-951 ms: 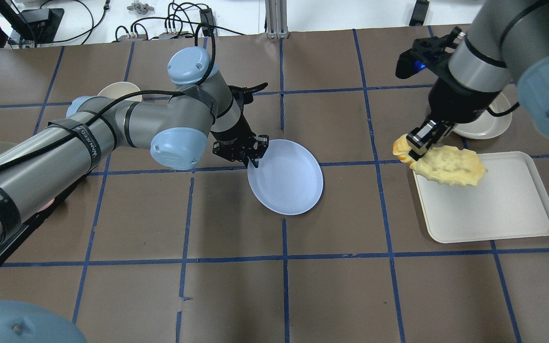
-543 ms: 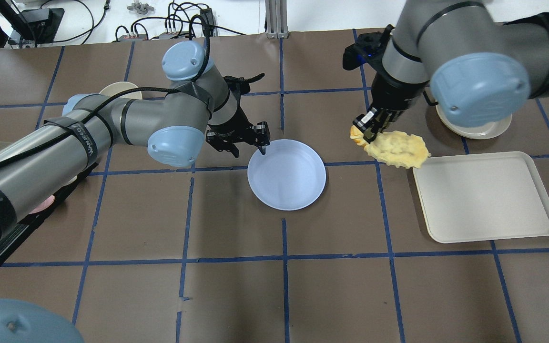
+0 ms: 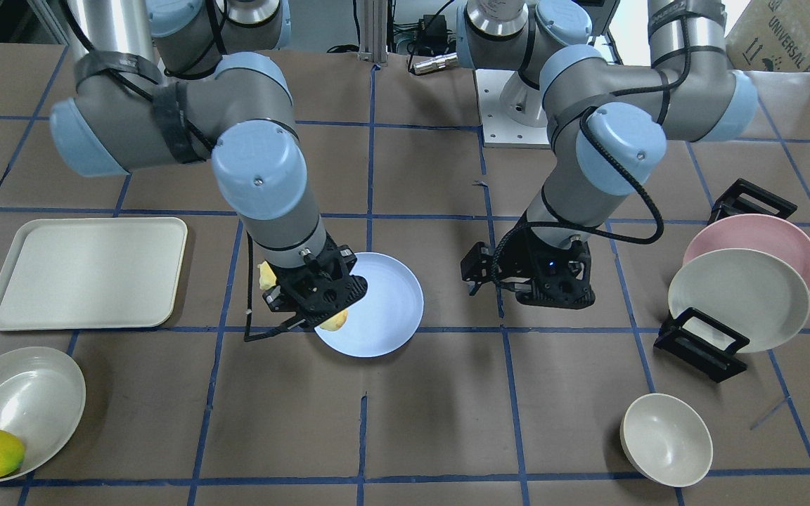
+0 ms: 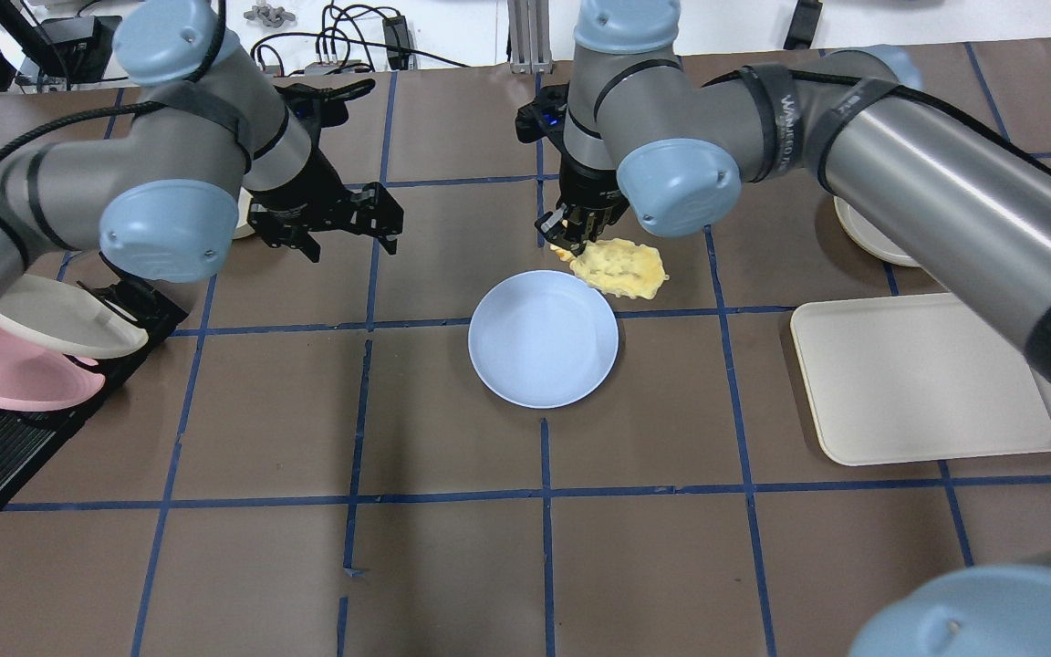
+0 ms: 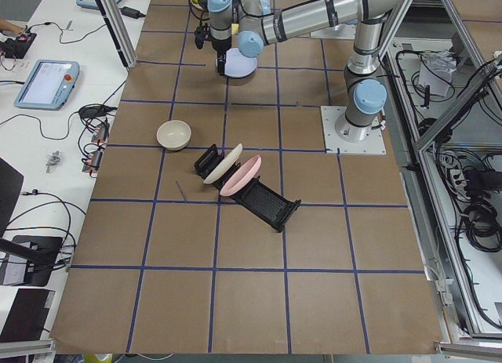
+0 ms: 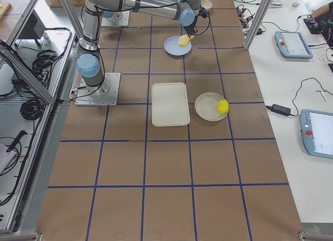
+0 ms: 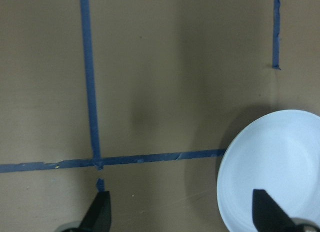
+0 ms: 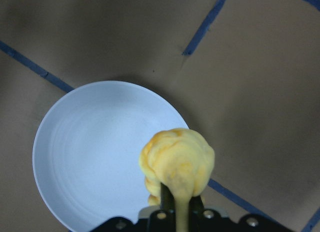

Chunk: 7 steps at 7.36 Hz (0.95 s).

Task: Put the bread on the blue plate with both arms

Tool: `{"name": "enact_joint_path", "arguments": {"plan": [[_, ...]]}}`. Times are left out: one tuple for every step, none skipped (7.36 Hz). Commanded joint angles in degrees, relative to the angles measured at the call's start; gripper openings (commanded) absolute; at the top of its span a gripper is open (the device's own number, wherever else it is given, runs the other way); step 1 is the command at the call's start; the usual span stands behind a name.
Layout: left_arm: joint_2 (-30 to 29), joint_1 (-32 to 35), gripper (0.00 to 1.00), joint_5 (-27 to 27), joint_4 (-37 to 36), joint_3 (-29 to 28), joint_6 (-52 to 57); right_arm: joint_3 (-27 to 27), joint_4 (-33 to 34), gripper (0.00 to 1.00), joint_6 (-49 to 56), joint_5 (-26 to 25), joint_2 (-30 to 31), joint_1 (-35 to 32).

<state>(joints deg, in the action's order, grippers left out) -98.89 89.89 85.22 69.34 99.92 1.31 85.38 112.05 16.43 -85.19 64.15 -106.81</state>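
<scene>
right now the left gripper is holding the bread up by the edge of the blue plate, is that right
Not quite: it is the right gripper that is shut on the bread, held up by the edge of the blue plate. The overhead exterior view shows it. The left gripper is open and empty, off to the plate's side.

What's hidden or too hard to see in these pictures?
Front view: the right tool covers most of the bread.
Left wrist view: the frame's edges cut off the blue plate.
Overhead view: the right arm hides part of a white plate.
</scene>
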Motion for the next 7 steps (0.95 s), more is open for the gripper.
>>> {"name": "enact_joint_path", "arguments": {"plan": [[7.7, -0.5, 1.0, 3.8, 9.3, -1.4, 2.5, -2.3, 2.0, 0.37, -5.1, -0.3, -5.6, -4.8], [10.3, -0.3, 1.0, 4.7, 13.5, -2.3, 2.5, -0.7, 5.9, 0.77, -5.3, -0.5, -6.7, -5.1], [11.7, -0.2, 1.0, 4.6, 14.6, -3.2, 2.5, 1.3, 7.3, 0.99, -5.6, -0.5, -6.7, -5.0], [11.5, -0.1, 1.0, 4.7, 15.7, -4.4, 2.5, 1.7, 7.2, 1.0, -5.5, -1.6, -6.5, -4.8], [10.3, 0.0, 1.0, 4.7, 16.0, -5.5, 2.4, 0.8, 7.0, 1.0, -5.1, -5.5, -6.1, -4.0], [10.1, 0.0, 1.0, 4.7, 15.9, -5.7, 2.4, 1.4, 6.3, 1.0, -2.7, -8.0, -4.1, -1.9], [10.1, 0.0, 1.0, 4.7, 16.0, -6.0, 2.4, 2.2, 4.7, 1.0, -1.7, -8.0, -0.7, 0.9]]}}
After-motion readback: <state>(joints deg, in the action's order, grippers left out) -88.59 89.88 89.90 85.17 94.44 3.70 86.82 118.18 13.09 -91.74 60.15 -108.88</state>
